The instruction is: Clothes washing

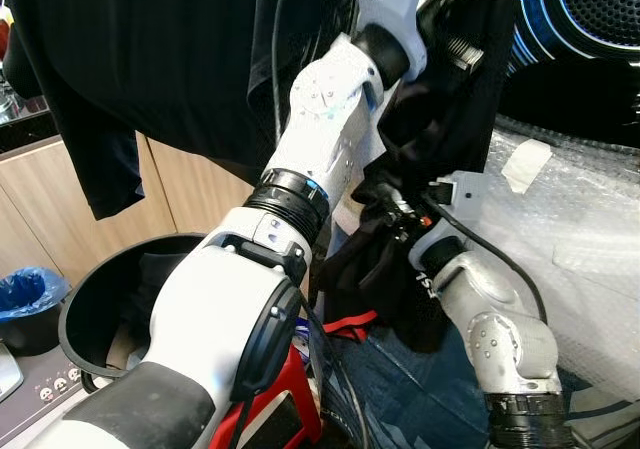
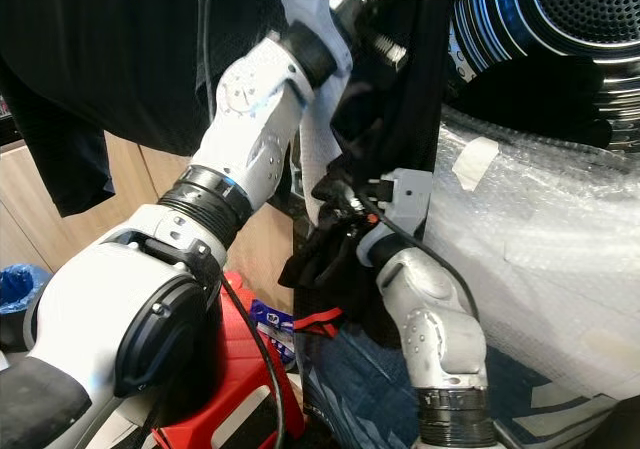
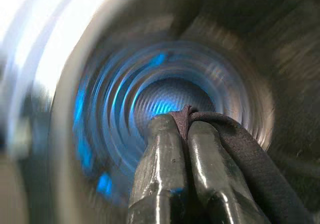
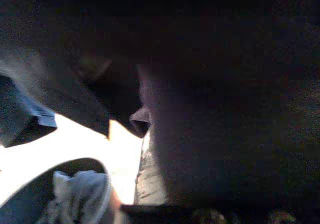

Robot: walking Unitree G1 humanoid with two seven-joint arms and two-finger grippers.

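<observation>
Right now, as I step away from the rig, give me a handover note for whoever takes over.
Left gripper: jaws shut on the black garment, held up at the mouth of the washer drum.
Right gripper: buried in dark cloth below; its jaws can't be made out.
Black basket sits at the robot's left, more laundry inside.
Done: garment lifted to the drum.
Left: push it in, release, then load the rest.

A black round basket (image 1: pixel 75 304) with dark clothes inside is set on the floor, below and to the left of the raised left gripper (image 3: pixel 182 129). A red stool (image 2: pixel 240 369) is seen beside it, with blue denim cloth (image 1: pixel 400 379) heaped alongside, below the right gripper.
</observation>
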